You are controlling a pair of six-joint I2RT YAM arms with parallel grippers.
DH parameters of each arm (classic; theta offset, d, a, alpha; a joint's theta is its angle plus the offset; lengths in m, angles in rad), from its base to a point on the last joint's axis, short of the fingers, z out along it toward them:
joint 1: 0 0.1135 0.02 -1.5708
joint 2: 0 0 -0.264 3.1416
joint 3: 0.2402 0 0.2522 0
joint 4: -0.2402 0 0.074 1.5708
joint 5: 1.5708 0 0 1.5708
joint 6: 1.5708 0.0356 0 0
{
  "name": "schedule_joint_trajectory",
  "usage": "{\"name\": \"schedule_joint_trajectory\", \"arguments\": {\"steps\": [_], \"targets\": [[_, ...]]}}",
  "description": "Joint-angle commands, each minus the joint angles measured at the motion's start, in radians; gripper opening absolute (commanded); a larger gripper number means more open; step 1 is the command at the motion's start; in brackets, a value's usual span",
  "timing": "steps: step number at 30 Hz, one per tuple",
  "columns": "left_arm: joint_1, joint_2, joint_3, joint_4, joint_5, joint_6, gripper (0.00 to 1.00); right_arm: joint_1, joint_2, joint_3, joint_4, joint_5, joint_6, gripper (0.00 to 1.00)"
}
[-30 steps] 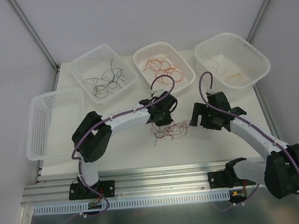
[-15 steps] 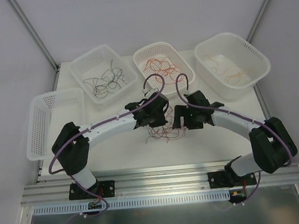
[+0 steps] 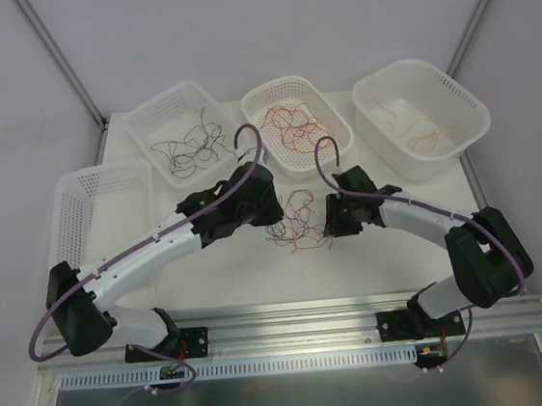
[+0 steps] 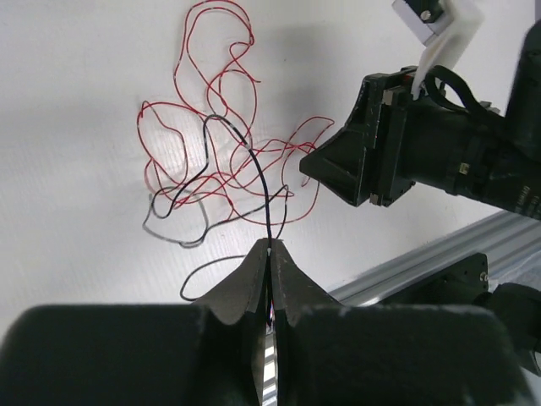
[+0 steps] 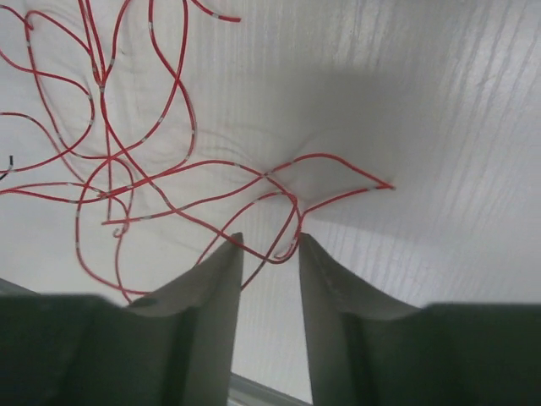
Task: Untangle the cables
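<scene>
Baskets at left: empty white basket far left; next to it the basket of black wires; both well apart from the work
Left gripper: clenched on one black cable, pinched at the very tips
Black cable: runs straight away from the left jaws, its long axis in line with them; further out it weaves through red loops
Tangle: lies on the table between the two grippers, just in front of the basket of red wires
Right gripper: jaws apart with a clear gap; a bend of red cable sits between the tips, apparently not pinched
Relation that counts: the tangle lies right of the left gripper and left of the right one, both at its edge; judged, drawing the black cable back along its own line, toward the black-wire basket, needs the red loops held down on the right
Basket at right: basket of orange wires, apart
</scene>
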Motion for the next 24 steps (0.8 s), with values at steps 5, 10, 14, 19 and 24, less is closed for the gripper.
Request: {"name": "schedule_joint_trajectory", "arguments": {"steps": [5, 10, 14, 19, 24], "targets": [[0.051, -0.168, 0.021, -0.141, -0.048, 0.119, 0.0, -0.03, 0.01, 0.011, -0.049, 0.09, -0.022, 0.1], [0.126, -0.271, 0.126, -0.246, -0.079, 0.19, 0.0, -0.09, -0.011, -0.012, -0.086, 0.118, -0.034, 0.01], [0.23, -0.313, 0.251, -0.386, -0.137, 0.286, 0.0, -0.157, -0.056, -0.02, -0.152, 0.162, -0.06, 0.01], [0.383, -0.314, 0.439, -0.514, -0.298, 0.383, 0.0, -0.251, -0.131, -0.028, -0.213, 0.193, -0.092, 0.01], [0.505, -0.276, 0.61, -0.563, -0.37, 0.472, 0.0, -0.308, -0.188, -0.043, -0.241, 0.173, -0.094, 0.01]]}}
